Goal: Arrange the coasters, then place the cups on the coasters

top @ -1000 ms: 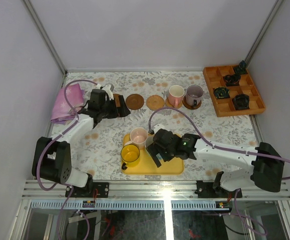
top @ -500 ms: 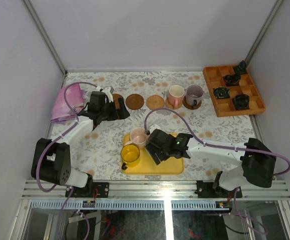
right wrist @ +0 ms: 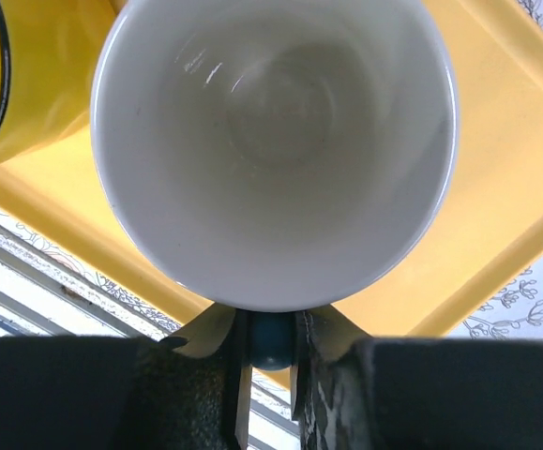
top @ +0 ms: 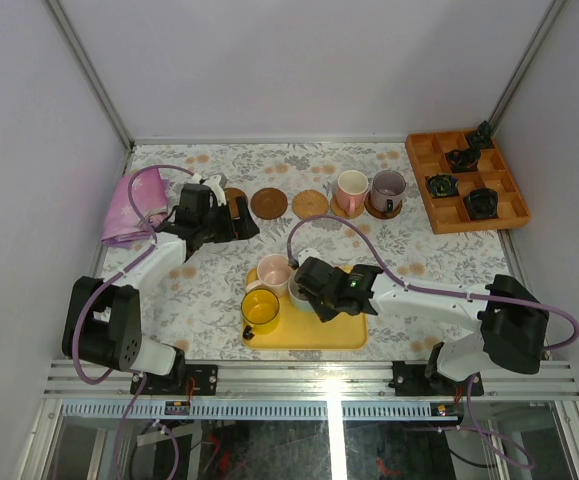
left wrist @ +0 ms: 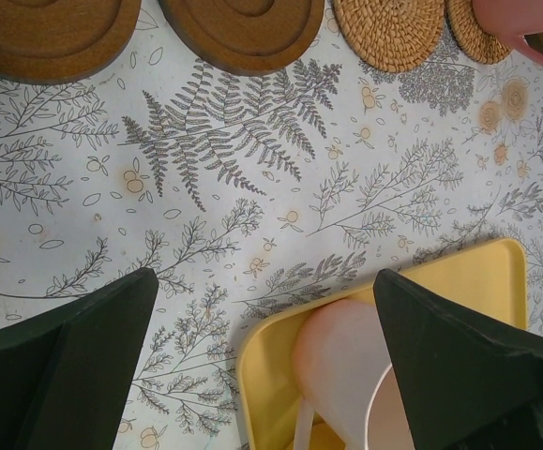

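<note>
Top: right gripper [top: 307,292] hangs low over the tray [top: 354,335], at 3 o'clock of the pink cup [top: 274,272].
Left wrist: left gripper [left wrist: 263,291] is spread wide, with two bare coasters [left wrist: 243,28] at 12.
Right wrist: fingers [right wrist: 320,366] pinch the blue cup [right wrist: 271,150] by its handle, at 6.

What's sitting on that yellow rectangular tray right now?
A yellow handled mug, a pale pink mug, and a pale-lined cup whose blue handle the right gripper pinches. The yellow tray floor beneath the cups is covered, and the right arm hides part from above.
</note>
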Controlling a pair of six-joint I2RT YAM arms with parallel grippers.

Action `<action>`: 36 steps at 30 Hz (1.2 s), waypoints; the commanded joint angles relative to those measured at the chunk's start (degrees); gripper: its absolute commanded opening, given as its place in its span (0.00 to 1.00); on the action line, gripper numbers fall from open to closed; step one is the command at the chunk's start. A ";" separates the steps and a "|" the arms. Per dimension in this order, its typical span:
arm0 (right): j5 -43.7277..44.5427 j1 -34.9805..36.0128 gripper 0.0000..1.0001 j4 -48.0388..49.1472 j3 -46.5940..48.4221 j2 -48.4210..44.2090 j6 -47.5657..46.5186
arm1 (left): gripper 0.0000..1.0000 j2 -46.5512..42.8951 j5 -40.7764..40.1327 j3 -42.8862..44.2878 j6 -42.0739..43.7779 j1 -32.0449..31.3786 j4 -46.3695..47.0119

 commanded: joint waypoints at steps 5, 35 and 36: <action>12.04 0.22 0.00 -7.86 6.52 -5.54 5.42 | 1.00 -0.91 0.02 -0.41 -0.87 -0.22 2.44; 21.60 -20.00 0.00 -3.30 49.21 30.90 4.95 | 1.00 3.97 -1.42 5.81 -0.84 -0.16 1.13; 21.04 -20.45 0.00 -2.49 48.96 31.12 4.95 | 1.00 4.18 -1.44 5.93 -0.85 -0.19 1.12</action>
